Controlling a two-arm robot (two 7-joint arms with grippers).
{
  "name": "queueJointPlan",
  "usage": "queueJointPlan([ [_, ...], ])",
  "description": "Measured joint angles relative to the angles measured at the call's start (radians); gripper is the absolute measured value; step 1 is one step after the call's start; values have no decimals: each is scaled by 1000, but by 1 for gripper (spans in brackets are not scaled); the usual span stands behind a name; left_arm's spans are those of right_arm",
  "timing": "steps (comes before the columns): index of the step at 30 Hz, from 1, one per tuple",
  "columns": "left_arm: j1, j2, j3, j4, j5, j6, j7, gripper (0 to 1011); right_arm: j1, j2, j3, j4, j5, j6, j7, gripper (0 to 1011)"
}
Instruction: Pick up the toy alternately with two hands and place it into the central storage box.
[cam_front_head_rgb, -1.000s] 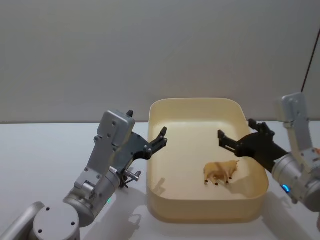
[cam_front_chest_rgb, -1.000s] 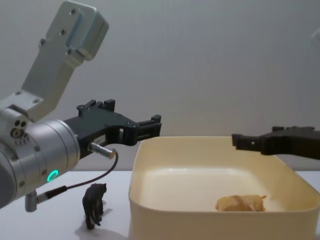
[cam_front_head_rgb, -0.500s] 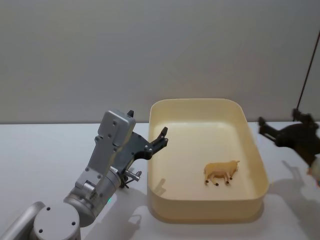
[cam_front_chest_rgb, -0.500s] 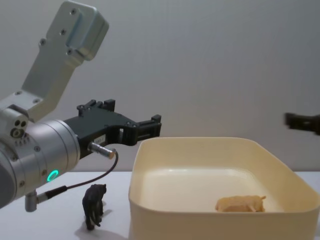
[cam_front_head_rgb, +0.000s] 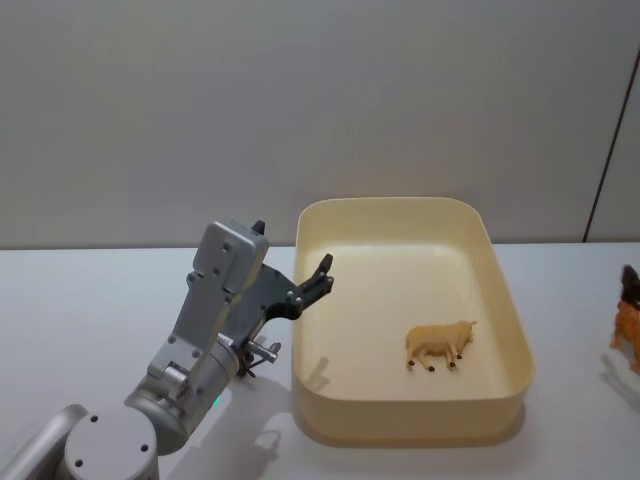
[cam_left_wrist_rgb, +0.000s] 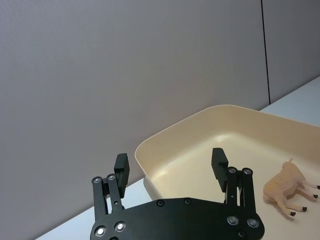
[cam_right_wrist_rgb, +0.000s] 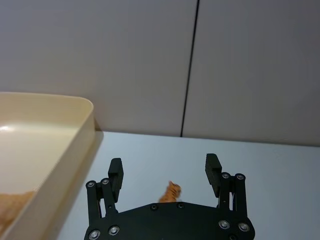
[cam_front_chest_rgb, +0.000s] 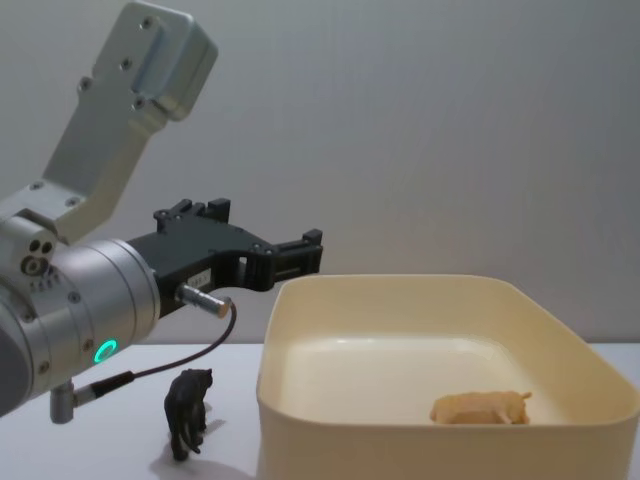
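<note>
- Left wrist view: the left gripper (cam_left_wrist_rgb: 170, 160) has its two black fingers spread wide with nothing between them. It hangs beside one end of the cream-yellow storage box (cam_left_wrist_rgb: 190, 145). The tan toy (cam_left_wrist_rgb: 287, 187), a pale four-legged animal with dark hooves, lies on its side on the box floor. Behind it is a plain grey wall (cam_left_wrist_rgb: 125, 60), and a strip of white table (cam_left_wrist_rgb: 300, 97) runs past the box.
- Right wrist view: the right gripper (cam_right_wrist_rgb: 164, 166) is also spread and empty, over the table beside a rounded corner of the box. An orange toy (cam_right_wrist_rgb: 171, 192) shows in the gap between its fingers, farther off on the table. A dark vertical seam (cam_right_wrist_rgb: 190, 65) splits the wall.
- Head view: the box sits mid-table with the tan toy right of its middle, legs toward the robot. The left gripper is at the box's left rim. The orange toy stands at the far right edge, well apart from the box.
- Chest view: a black toy (cam_front_chest_rgb: 190, 410) stands upright on the table just left of the box, below the left arm's silver wrist (cam_front_chest_rgb: 70, 320), which carries a green ring (cam_front_chest_rgb: 103, 351).
</note>
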Motion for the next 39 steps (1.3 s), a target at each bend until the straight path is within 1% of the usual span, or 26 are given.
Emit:
queueJointPlan([
  [2,0,0,0,0,0,0,0,1002,-21,12,12,-1,3,3,-7,1001],
  [9,0,0,0,0,0,0,0,1002,-55,31,29,10,0,11,-6,1001],
  [16,0,0,0,0,0,0,0,1002,-52,32,26,44,-16,21,13,1001],
  [24,0,0,0,0,0,0,0,1002,-15,16,4,121,-52,34,33,1001],
  [28,0,0,0,0,0,0,0,1002,1,7,-5,146,-65,38,41,1001],
  [31,0,0,0,0,0,0,0,1002,24,-6,-19,181,-83,40,52,1001],
  [39,0,0,0,0,0,0,0,1002,53,-21,-36,224,-105,44,67,1001],
])
